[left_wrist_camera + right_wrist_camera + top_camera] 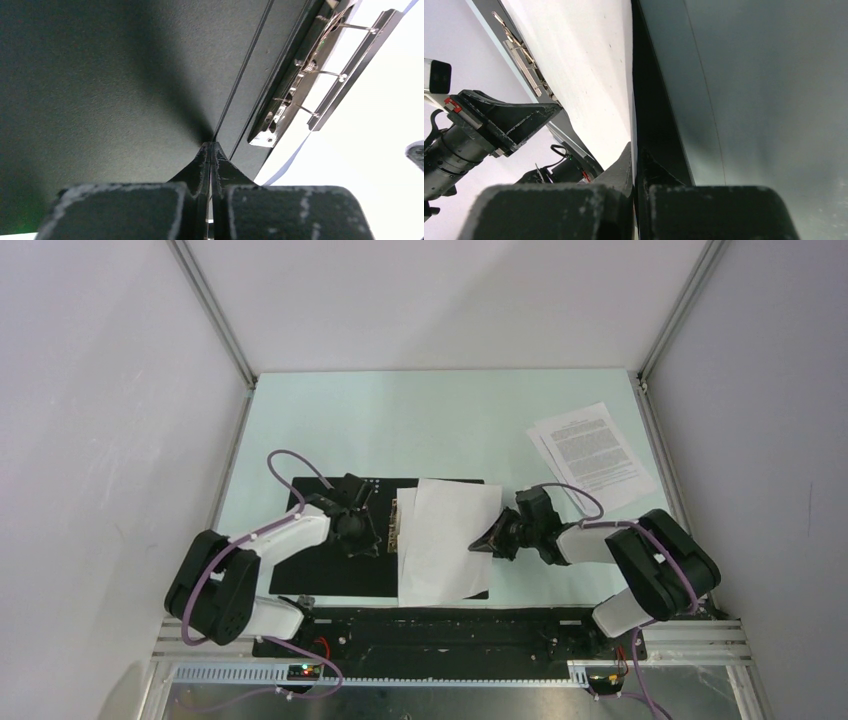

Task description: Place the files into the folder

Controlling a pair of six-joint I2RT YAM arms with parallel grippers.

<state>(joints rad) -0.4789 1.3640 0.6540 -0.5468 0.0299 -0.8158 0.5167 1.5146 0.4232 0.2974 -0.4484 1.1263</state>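
Note:
The folder (320, 575) lies open on the table, black inside up. The blank white sheets (445, 540) lie slanted over its right half, next to the metal clip (396, 523) at the spine. My left gripper (372, 535) is shut and empty, its tips resting on the folder's black left half (100, 75) beside the clip (300, 85). My right gripper (483, 543) is shut on the right edge of the blank sheets (584, 65), above the folder's black right edge (651, 110). The printed sheets (592, 455) lie at the back right of the table.
The pale green table (430, 420) is walled in by white panels on three sides with metal posts at the back corners. A black rail (450, 630) with cables runs along the near edge between the arm bases. The left gripper (509, 120) shows in the right wrist view.

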